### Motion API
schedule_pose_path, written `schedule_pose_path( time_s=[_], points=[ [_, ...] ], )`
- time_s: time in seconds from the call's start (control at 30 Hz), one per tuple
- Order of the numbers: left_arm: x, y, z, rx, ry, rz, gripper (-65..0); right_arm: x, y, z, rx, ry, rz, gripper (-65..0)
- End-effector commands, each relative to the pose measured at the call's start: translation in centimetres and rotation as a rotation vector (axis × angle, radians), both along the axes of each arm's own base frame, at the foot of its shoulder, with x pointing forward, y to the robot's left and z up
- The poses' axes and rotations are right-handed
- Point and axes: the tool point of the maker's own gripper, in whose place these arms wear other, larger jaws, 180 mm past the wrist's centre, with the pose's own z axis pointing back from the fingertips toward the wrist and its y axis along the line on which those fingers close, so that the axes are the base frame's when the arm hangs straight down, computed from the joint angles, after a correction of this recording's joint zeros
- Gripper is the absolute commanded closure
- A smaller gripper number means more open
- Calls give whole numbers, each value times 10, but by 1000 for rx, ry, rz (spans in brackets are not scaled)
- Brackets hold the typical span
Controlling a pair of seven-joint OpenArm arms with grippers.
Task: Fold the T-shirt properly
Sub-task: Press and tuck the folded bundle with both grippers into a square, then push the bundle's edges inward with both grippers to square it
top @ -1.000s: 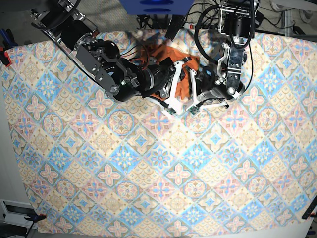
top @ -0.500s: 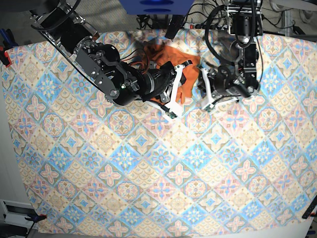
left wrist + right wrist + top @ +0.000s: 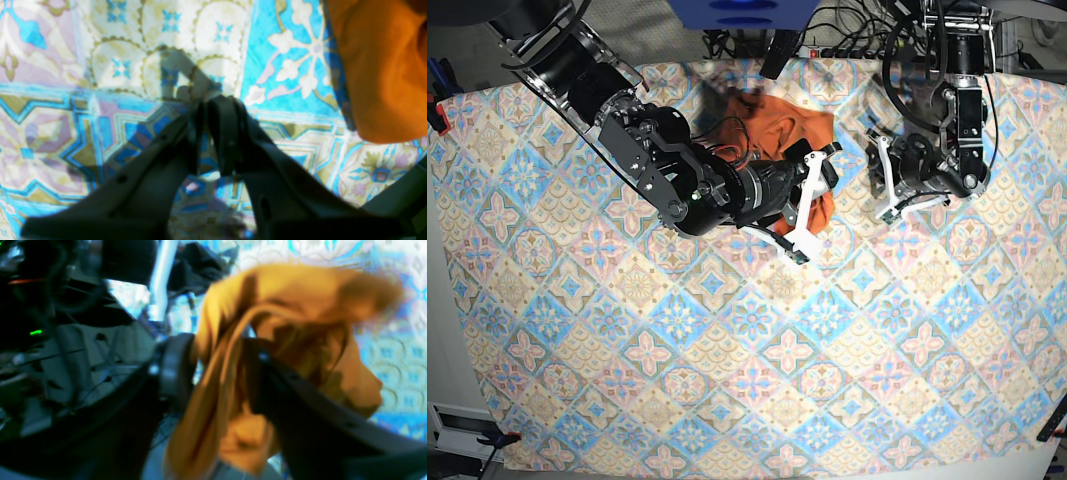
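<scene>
The orange T-shirt (image 3: pixel 772 125) lies bunched at the table's far edge, near the middle. My right gripper (image 3: pixel 812 205) is at the shirt's near right edge. In the right wrist view its jaws (image 3: pixel 218 343) stand apart, with a fold of the T-shirt (image 3: pixel 300 306) draped between and over them; the picture is blurred by motion. My left gripper (image 3: pixel 879 182) is to the right of the shirt, apart from it. In the left wrist view its fingertips (image 3: pixel 208 100) meet just above the tablecloth with nothing between them, and the T-shirt (image 3: pixel 380 66) shows at the upper right.
A blue-and-beige patterned tablecloth (image 3: pixel 747 350) covers the whole table. Cables and a blue device (image 3: pixel 742 10) crowd the far edge behind the shirt. Both arms' black links reach in from the back corners.
My right gripper has swung right and a little nearer with the shirt, and its jaws have parted. My left gripper has pulled away to the right, off the shirt.
</scene>
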Motion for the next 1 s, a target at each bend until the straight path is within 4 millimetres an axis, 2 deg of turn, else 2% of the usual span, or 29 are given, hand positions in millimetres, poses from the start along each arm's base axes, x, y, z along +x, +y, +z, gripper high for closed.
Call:
schedule_pose_path(
  time_s=[0.0,0.13,0.27,0.43,0.5,0.6,0.67,0.77,0.87,0.97],
  points=[
    [-18,33,-7,149,82,9,-87,5,6,8,24,-14,1,-316],
    [-18,33,-7,151,83,9,-87,5,3,3,12,-5,-3,-399],
    [-18,36,-7,157,82,9,-87,9,1,6,15,-14,-16,-411],
    [-20,52,-4,187,89,14,-81,32,-15,7,-9,-58,-101,-349],
    [-34,65,-6,203,116,30,-81,42,-29,1,-65,-101,-133,-300],
    [-52,71,-3,230,121,3,-81,48,-54,-14,-160,-142,-175,-215],
    [-60,69,10,248,86,-36,-81,56,-74,-19,-212,-167,-227,-170],
    [-70,51,45,218,-6,-121,-81,71,-108,-24,-269,-186,-350,-113],
    [-74,33,62,158,-51,-161,-81,73,-116,-26,-281,-185,-378,-86],
    [-70,26,59,98,-50,-139,-81,72,-117,-28,-287,-183,-379,-82]
  ],
)
